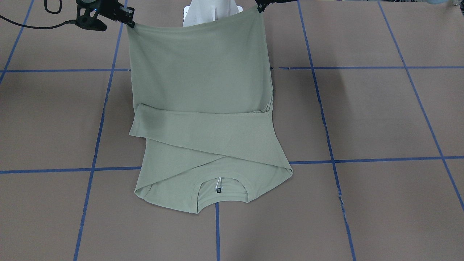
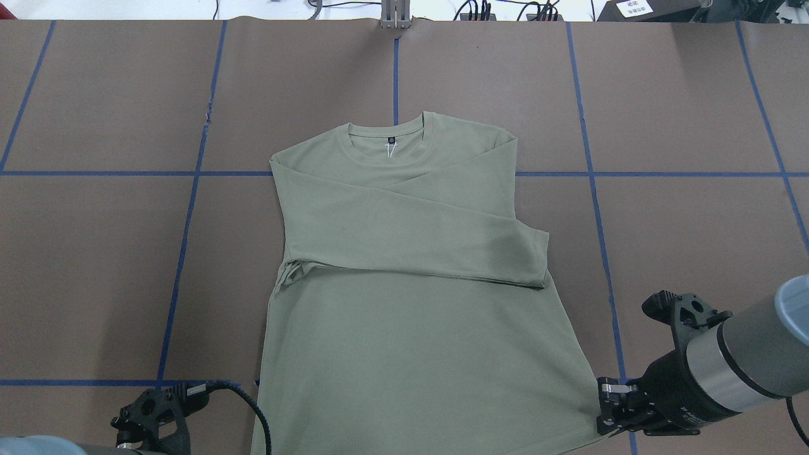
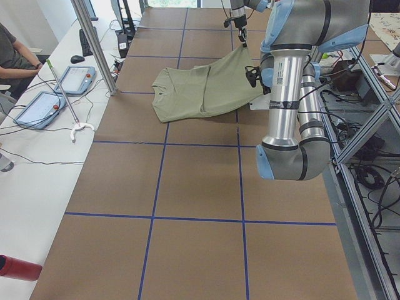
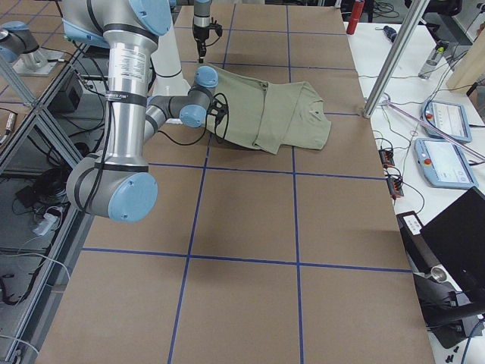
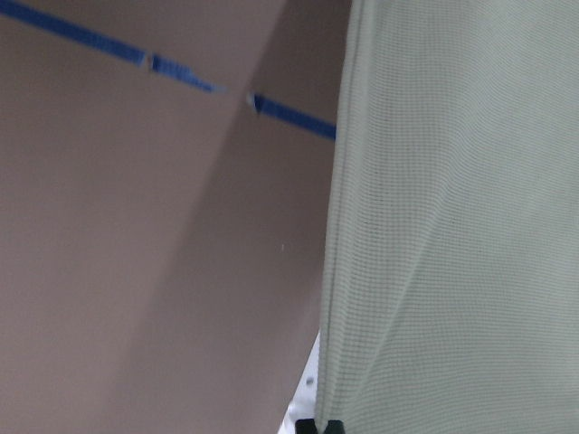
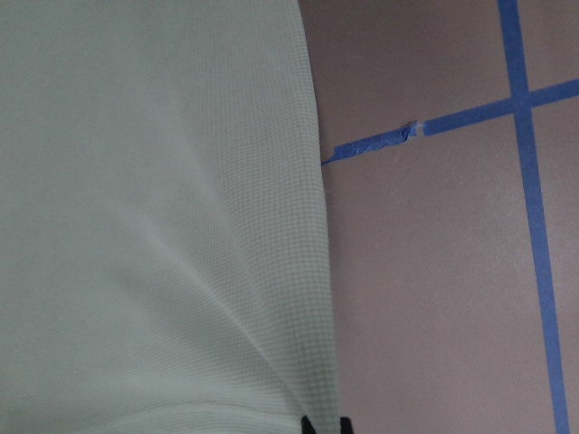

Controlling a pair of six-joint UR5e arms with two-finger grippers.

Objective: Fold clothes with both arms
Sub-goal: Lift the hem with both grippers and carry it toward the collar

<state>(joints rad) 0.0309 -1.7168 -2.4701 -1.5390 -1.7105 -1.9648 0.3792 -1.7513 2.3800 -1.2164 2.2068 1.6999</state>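
Observation:
The pale sage-green long-sleeved shirt [image 1: 203, 83] lies on the brown table with its neck and dark label [image 1: 218, 190] away from me and both sleeves folded across the chest. Its hem end is lifted off the table and stretched between my two grippers. My right gripper [image 1: 131, 24] is shut on one hem corner; it also shows in the overhead view [image 2: 600, 420]. My left gripper [image 1: 260, 8] is shut on the other hem corner. Each wrist view shows shirt cloth [image 5: 452, 226] [image 6: 154, 226] hanging from dark fingertips [image 5: 331, 425] [image 6: 308, 423] at the bottom edge.
The table [image 2: 95, 253] is brown with a blue tape grid. The white pedestal base [image 1: 210, 12] stands behind the lifted hem. A metal pole [image 3: 94, 44], tablets [image 3: 37, 106] and a seated person are beyond the table's far side. A red cylinder [image 3: 19, 267] lies near one corner.

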